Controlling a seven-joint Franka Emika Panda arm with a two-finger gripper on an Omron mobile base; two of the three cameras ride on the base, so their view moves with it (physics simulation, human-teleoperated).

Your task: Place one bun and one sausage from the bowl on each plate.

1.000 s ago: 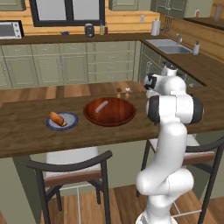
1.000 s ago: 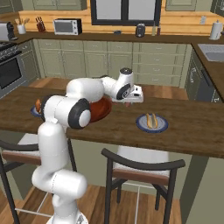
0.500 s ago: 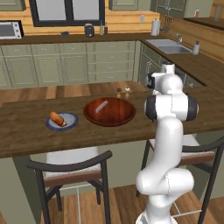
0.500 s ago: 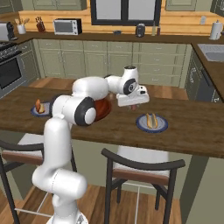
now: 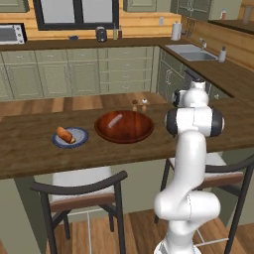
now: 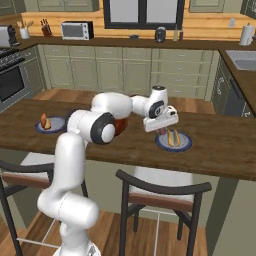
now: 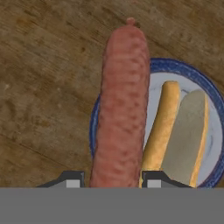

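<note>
My gripper (image 7: 111, 181) is shut on a long reddish sausage (image 7: 122, 109) and holds it just above the right plate (image 7: 175, 66). A split bun (image 7: 177, 131) lies on that plate, beside the sausage. From the right base view the gripper (image 6: 162, 130) hangs over the far left edge of this plate (image 6: 184, 146) with its bun (image 6: 173, 137). The reddish-brown wooden bowl (image 5: 124, 126) sits mid-counter, its left part hidden by my arm in the right base view. The other plate (image 5: 79, 141) at the left carries a bun or sausage (image 5: 64, 134); I cannot tell which.
Two small shakers (image 5: 139, 104) stand just behind the bowl. Bar chairs (image 6: 160, 192) are tucked under the near edge of the wooden counter (image 6: 220, 150). A back counter holds a microwave (image 6: 76, 30) and a sink (image 5: 191, 52).
The arm has swung from beside the bowl to the right, carrying the sausage until the gripper hangs over the right plate with the bun.
</note>
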